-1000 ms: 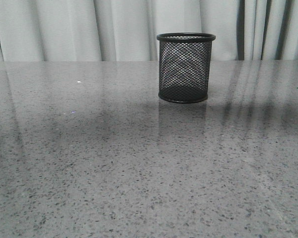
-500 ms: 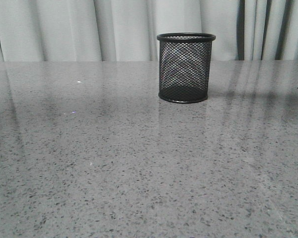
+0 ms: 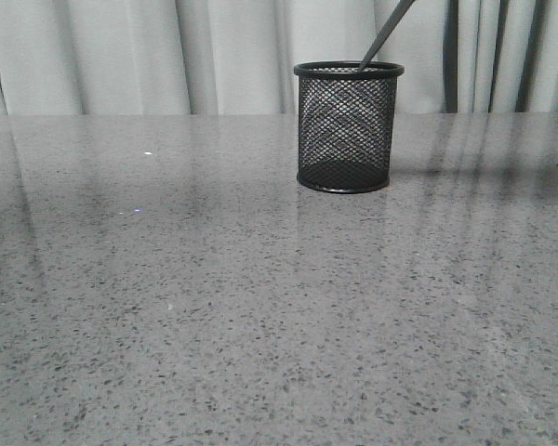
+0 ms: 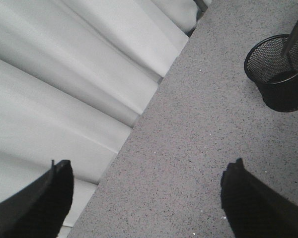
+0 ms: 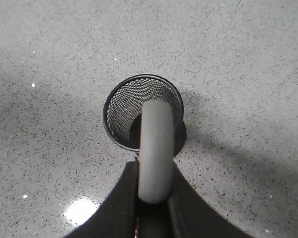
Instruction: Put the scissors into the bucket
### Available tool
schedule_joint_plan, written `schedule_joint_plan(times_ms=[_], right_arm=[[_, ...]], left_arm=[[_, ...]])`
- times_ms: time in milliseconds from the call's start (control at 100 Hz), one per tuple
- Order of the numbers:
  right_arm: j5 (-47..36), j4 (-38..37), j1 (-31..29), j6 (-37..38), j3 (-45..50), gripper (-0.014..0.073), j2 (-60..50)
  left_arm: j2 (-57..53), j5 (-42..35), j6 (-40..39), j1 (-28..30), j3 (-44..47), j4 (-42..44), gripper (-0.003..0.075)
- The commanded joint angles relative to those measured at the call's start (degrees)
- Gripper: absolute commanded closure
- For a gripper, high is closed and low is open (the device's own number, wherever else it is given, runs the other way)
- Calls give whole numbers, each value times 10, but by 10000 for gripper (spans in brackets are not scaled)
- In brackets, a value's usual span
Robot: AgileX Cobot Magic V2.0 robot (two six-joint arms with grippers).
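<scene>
The bucket, a black wire-mesh cup, stands upright at the back middle of the table. The scissors' slim dark blade slants down from the top right, its tip at the bucket's mouth. In the right wrist view my right gripper is shut on the scissors' grey handle loop, held straight above the bucket. The lower blade is hidden by the handle. In the left wrist view my left gripper is open and empty, far from the bucket, where the blade enters. Neither gripper shows in the front view.
The grey speckled table ends at its back edge against pale curtains. The left gripper hangs near that table edge and curtain.
The scissors' blade has come down into the front view from the top right and now reaches the bucket's mouth. The bucket has not moved.
</scene>
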Motion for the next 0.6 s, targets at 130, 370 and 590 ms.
schedule_joint_plan(times_ms=[130,370,590], right_arm=[[1,8,10,3,-79,646,54],[93,-14,25,0,-153,646,127],[102,-14,28,0,-195,645,171]], left_arm=[[-12,-35,-9,0,-17,-19,155],[-11,-37,-9,0,-17,-27,155],[-11,-47,-9,0,-17,-28,155]])
